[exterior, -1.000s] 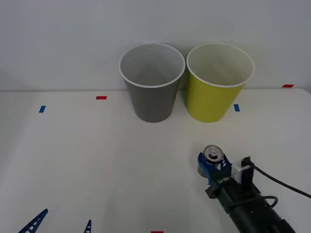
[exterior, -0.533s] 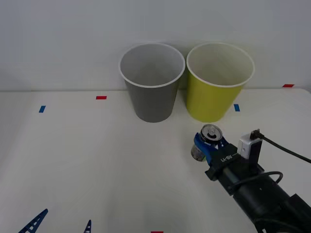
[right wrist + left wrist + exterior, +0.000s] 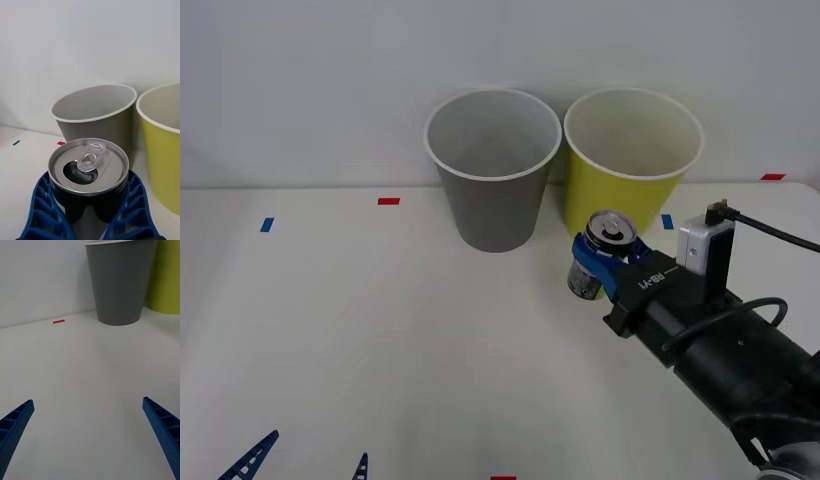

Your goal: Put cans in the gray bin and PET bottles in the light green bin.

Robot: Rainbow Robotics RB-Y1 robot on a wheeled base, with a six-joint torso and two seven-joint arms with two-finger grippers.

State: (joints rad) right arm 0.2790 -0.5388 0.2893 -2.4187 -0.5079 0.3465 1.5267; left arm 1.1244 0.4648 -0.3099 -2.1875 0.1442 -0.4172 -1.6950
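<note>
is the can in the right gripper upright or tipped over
Upright. The can sits between the right gripper's blue fingers with its silver top and pull tab facing up.

1. Bright, even, diffuse light falls on the white desk [image 3: 380, 330] and wall.
2. Shadows are faint and soft at the foot of the gray bin [image 3: 494, 170].
3. The can [image 3: 88, 170] top shows soft glare.
4. Close up, the blue fingers [image 3: 41, 213] look slightly blurred.
</note>
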